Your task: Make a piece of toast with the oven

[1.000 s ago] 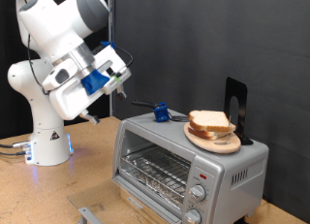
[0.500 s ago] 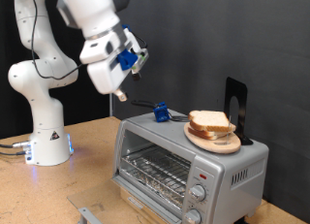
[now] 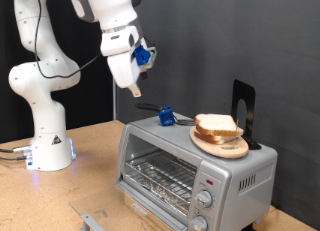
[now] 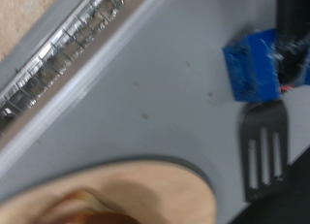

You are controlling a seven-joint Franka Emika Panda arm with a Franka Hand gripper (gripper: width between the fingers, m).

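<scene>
The oven (image 3: 190,166) is a silver box at the exterior view's lower right, and its wire rack (image 3: 160,176) shows at the front. On its top a round wooden plate (image 3: 222,144) carries stacked bread slices (image 3: 217,126). The piece of toast, a single slice, is among them. My gripper (image 3: 133,89) hangs high in the air, left of the plate and above the oven's left end, with its fingers pointing down and nothing seen between them. The wrist view looks down on the oven top (image 4: 145,88), the plate edge (image 4: 126,180) and the rack (image 4: 58,49); no fingers show there.
A blue block (image 3: 166,116) with a black slotted spatula (image 4: 263,151) lies on the oven's back left top. A black stand (image 3: 243,113) rises behind the plate. The robot base (image 3: 45,131) stands on the wooden table at the left. The open oven door's handle shows at the table's front.
The arm has swung up and to the exterior view's right, carrying the gripper from beside the robot base to high above the oven's left end.
</scene>
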